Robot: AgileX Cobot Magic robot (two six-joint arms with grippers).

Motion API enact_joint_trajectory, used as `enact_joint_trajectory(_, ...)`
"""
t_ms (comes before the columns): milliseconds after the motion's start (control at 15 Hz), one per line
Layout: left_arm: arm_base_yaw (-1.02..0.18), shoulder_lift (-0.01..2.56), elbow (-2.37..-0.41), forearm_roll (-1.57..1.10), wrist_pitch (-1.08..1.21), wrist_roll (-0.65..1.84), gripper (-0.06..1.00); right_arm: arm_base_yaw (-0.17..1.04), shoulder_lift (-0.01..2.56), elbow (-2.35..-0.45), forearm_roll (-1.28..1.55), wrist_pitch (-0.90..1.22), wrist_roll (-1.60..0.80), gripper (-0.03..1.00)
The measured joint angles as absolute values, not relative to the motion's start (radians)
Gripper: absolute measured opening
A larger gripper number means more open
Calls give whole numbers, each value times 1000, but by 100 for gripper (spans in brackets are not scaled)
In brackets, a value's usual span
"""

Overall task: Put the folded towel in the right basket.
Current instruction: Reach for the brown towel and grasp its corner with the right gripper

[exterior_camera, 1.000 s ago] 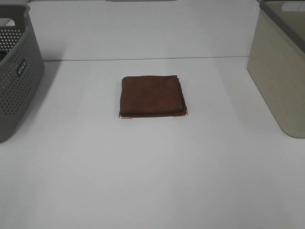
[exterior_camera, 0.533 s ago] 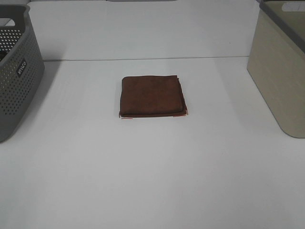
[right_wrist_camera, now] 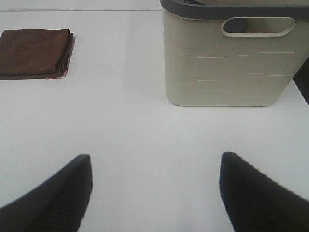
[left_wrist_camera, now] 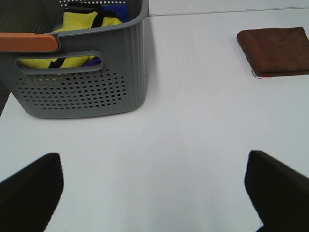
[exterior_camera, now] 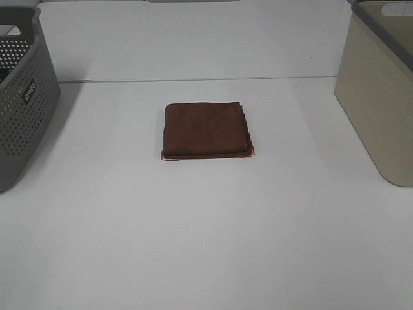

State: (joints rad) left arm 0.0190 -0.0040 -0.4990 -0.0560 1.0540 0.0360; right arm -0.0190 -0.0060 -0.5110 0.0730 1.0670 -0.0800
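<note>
The towel [exterior_camera: 205, 130] lies flat mid-table, left of the right basket [exterior_camera: 381, 103]. My right claw [right_wrist_camera: 155, 157] and left claw [left_wrist_camera: 153, 155] gape empty, ready to grasp.

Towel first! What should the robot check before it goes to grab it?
1. Towel folded and lying flat on the table: ok.
2. Right fingers spread open: ok.
3. Right fingers over the towel: not ok, they are off to its side, near the right basket.
4. Nothing lying between towel and right basket: ok.
5. Room inside the right basket: cannot tell, its inside is hidden.
6. Left fingers away from the towel: ok.
</note>
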Motion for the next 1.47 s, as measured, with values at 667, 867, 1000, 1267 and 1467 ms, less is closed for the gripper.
enact_joint_trajectory(667, 19, -4, -499, -56, 1054, 36, 97, -19, -6, -511, 73, 1067, -80, 70)
enact_joint_trajectory(867, 19, -4, -499, -56, 1054, 36, 97, -19, -6, -511, 73, 1067, -80, 70)
enact_joint_trajectory(1000, 19, -4, -499, -56, 1054, 36, 97, -19, -6, -511, 73, 1067, -80, 70)
enact_joint_trajectory(1267, 19, -4, -499, -56, 1054, 36, 97, -19, -6, -511, 73, 1067, -80, 70)
enact_joint_trajectory(1467, 19, -4, -499, -56, 1054, 36, 97, -19, -6, -511, 73, 1067, -80, 70)
